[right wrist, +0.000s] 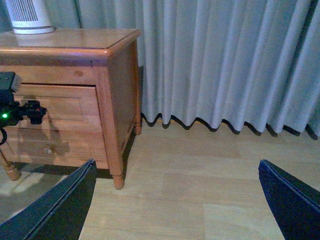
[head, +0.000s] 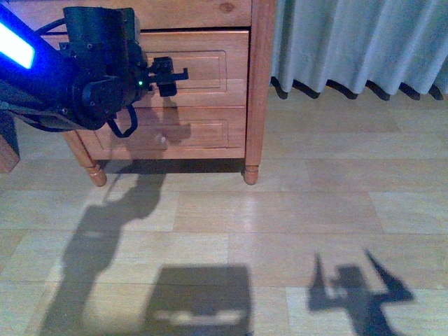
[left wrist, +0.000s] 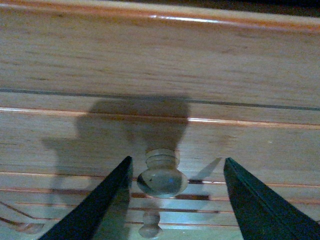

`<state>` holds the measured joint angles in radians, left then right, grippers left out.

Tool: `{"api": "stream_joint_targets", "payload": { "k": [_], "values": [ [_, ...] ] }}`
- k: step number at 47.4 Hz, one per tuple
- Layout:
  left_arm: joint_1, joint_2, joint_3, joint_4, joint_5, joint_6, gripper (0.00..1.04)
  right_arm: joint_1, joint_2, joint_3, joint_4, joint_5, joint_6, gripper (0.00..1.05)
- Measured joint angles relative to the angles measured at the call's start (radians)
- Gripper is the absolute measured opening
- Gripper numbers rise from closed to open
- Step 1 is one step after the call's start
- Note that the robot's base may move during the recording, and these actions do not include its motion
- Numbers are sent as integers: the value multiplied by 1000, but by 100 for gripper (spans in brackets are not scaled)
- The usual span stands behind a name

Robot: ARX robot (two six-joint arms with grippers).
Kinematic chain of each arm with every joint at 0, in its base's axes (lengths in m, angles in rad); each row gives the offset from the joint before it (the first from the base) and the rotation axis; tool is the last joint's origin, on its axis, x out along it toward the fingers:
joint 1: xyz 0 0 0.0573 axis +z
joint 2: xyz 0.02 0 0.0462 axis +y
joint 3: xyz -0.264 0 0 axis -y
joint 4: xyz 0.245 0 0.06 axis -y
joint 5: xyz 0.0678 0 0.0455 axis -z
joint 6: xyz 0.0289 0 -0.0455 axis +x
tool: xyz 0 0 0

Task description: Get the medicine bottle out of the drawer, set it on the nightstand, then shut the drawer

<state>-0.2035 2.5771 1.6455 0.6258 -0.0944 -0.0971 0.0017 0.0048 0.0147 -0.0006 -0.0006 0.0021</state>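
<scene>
My left hand (left wrist: 177, 162) gapes around the knob (left wrist: 162, 177) of the drawer (head: 203, 66), gripping nothing. My right hand (right wrist: 175, 200) hangs open and empty. The drawer is shut and the medicine bottle unseen, so I judge every step remains.

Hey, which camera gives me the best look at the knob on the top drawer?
The left wrist view: the knob sits close up, between the fingers of the open left pincer. In the front and right wrist views the pincer hides it; only the panelled front of the drawer shows.
</scene>
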Motion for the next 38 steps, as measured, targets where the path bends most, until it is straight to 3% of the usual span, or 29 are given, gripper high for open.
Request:
{"api": "stream_joint_targets", "payload": {
  "k": [9, 12, 21, 38],
  "values": [
    [6, 0, 0, 3, -6, 4, 31, 0, 0, 0, 0, 0, 0, 98],
    [8, 0, -1, 5, -7, 4, 27, 0, 0, 0, 0, 0, 0, 98],
    [6, -13, -53, 52, -11, 7, 25, 0, 0, 0, 0, 0, 0, 98],
    [-27, -211, -516, 283, -52, -13, 24, 0, 0, 0, 0, 0, 0, 98]
  ]
}}
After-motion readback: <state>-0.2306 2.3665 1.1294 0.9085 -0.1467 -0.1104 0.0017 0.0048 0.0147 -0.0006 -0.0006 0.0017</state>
